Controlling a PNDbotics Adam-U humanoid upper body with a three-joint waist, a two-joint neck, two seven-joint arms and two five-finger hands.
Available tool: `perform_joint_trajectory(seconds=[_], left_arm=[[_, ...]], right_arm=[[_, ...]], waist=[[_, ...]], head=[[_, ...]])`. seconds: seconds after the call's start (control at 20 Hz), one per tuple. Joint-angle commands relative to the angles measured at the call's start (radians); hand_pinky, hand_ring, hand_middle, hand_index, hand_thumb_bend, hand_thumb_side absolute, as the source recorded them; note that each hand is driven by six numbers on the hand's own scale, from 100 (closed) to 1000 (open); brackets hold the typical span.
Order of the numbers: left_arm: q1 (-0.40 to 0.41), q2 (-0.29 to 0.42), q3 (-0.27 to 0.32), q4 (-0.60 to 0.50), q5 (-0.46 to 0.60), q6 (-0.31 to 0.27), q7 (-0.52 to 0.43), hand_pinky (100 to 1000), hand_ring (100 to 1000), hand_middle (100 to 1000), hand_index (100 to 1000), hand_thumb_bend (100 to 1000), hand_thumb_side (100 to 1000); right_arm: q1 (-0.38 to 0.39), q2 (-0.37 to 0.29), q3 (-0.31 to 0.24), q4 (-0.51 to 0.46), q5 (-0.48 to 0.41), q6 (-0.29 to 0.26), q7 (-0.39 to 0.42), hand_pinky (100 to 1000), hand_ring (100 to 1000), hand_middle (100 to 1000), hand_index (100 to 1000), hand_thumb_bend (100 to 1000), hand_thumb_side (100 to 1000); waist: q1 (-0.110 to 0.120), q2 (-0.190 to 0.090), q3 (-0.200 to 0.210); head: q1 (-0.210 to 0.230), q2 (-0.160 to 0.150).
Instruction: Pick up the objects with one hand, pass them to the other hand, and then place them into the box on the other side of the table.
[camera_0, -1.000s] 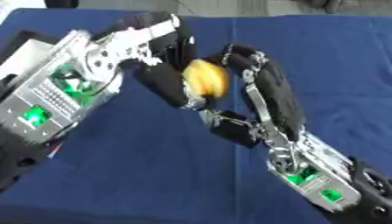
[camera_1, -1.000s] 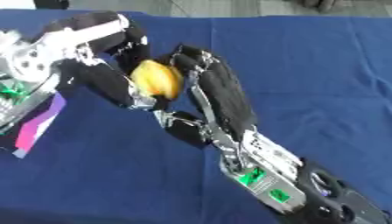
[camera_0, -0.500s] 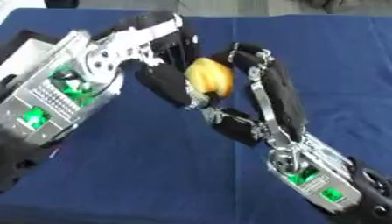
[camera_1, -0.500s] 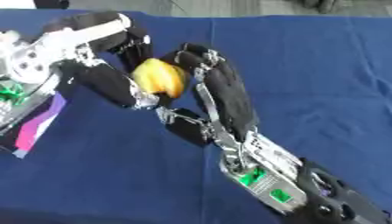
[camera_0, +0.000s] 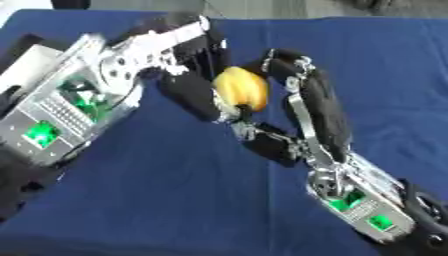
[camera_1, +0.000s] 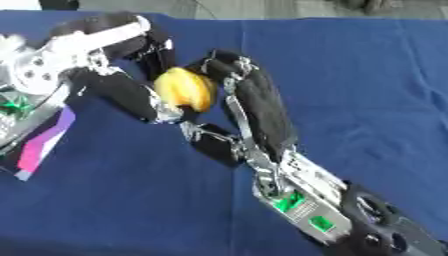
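Yellow fruit (camera_0: 241, 89) stays between left robot hand (camera_0: 194, 80) and right robot hand (camera_0: 308, 95).

We see our left hand (camera_0: 188, 87) in black padded fingers on silver metal links, its forearm a silver box with green-lit panels. Our right hand (camera_0: 311, 102) has the same black pads, bare silver rods and green-lit wrist housing.

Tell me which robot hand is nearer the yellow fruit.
Neither clearly: both touch it. The left robot hand curls against the yellow fruit from its left side, and the right robot hand wraps it from the right.
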Motion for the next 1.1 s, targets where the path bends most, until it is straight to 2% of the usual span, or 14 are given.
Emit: perform_joint_trajectory(seconds=[0.05,0.2,0.5,0.95,1.1], left_arm=[[-0.011,0.029,0.028,-0.016,0.037,0.028,0.006,650,540,488,657,783,126],[-0.012,0.034,0.034,-0.032,0.068,0.028,0.029,654,542,489,658,786,185],[-0.011,0.029,0.01,-0.015,0.085,0.028,0.042,658,544,481,649,779,274],[-0.015,0.009,-0.014,0.038,0.06,0.028,0.036,655,545,477,643,733,318],[-0.015,0.009,-0.011,0.029,0.068,0.028,0.028,659,545,477,644,742,329]], right_arm=[[-0.009,-0.014,-0.006,-0.03,0.013,0.006,0.002,723,502,371,545,100,100],[-0.007,-0.015,-0.006,-0.03,0.017,0.013,0.006,724,502,371,545,100,100],[-0.006,-0.015,-0.005,-0.03,0.019,0.013,0.003,723,502,370,545,100,100],[-0.01,-0.013,-0.002,-0.03,0.029,-0.001,-0.004,723,503,372,545,100,100],[-0.008,-0.014,-0.002,-0.03,0.029,0.0,-0.004,723,503,371,545,100,100]], waist=[[0.003,-0.018,0.003],[0.003,-0.018,0.004],[0.002,-0.017,0.004],[0.003,-0.017,0.003],[0.003,-0.016,0.004]], head=[[-0.002,-0.008],[0.0,-0.007],[-0.003,-0.008],[-0.004,-0.003],[-0.006,-0.002]])
